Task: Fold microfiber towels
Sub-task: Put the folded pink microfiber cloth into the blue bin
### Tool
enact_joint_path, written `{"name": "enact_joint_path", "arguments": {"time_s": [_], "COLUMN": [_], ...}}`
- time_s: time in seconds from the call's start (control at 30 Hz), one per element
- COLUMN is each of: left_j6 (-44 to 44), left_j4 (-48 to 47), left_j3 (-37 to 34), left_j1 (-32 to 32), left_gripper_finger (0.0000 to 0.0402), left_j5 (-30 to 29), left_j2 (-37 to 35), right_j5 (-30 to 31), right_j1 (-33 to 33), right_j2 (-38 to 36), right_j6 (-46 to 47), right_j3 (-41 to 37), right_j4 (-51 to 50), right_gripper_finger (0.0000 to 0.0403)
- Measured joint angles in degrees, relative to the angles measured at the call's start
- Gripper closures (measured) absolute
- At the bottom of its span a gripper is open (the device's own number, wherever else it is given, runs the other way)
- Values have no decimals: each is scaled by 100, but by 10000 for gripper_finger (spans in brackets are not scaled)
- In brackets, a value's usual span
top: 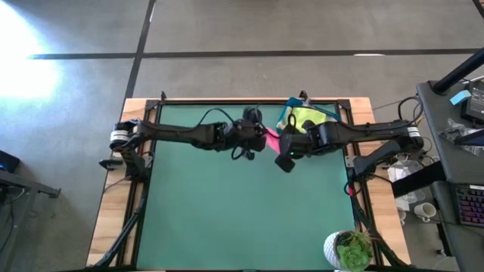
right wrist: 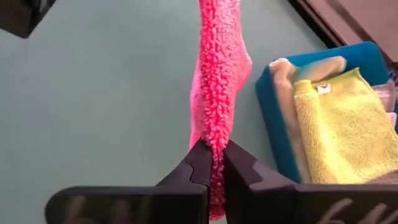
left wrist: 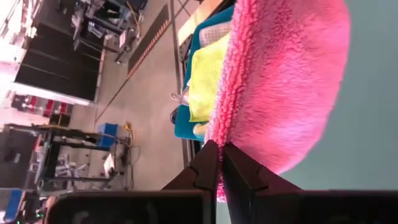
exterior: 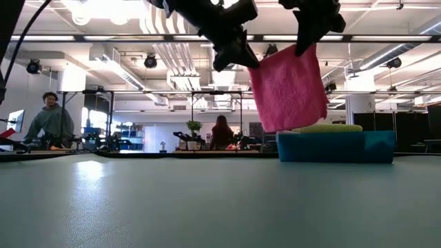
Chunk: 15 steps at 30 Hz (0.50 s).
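Note:
A hot pink towel [exterior: 288, 89] hangs in the air between my two grippers, over the far middle of the green table [top: 227, 211]. My left gripper [exterior: 234, 54] is shut on its upper left corner. My right gripper [exterior: 310, 33] is shut on its upper right corner. In the high view the towel [top: 271, 138] shows as a thin strip between the left gripper [top: 255, 137] and the right gripper [top: 283, 148]. A yellow towel [right wrist: 339, 124] and a pale one [right wrist: 292, 93] lie in the blue bin [right wrist: 267, 134]. My left gripper pinches the pink towel's upper corner [left wrist: 231, 142] between its two fingers, coming slanting down from the table's left. The towel hangs below, clear of the table. My right gripper pinches the towel's top edge at the other corner [right wrist: 215, 138] between its two fingers, from above. The cloth hangs down flat from the fingers, lifted clear.
The blue bin [top: 293, 113] stands at the table's far edge, right of middle, just behind the hanging towel. A potted plant [top: 352, 249] sits at the near right corner. The green mat lies bare toward the near edge. People [exterior: 52, 120] show in the room beyond.

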Motion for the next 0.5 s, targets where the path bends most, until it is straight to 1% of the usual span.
{"name": "enact_joint_path", "arguments": {"time_s": [0.27,0.43,0.5], "left_j6": [662,757,768], "left_j4": [567,867,898], "left_j3": [8,63,146], "left_j1": [126,249,307], "left_gripper_finger": [402,401,401], "left_j5": [78,472,577], "left_j2": [114,204,278], "right_j5": [390,623,661], "right_j1": [0,-26,-86], "right_j2": [26,-35,-86], "right_j6": [366,309,293], "right_j3": [0,0,0], "right_j4": [20,-6,-176], "right_gripper_finger": [394,394,394]}}
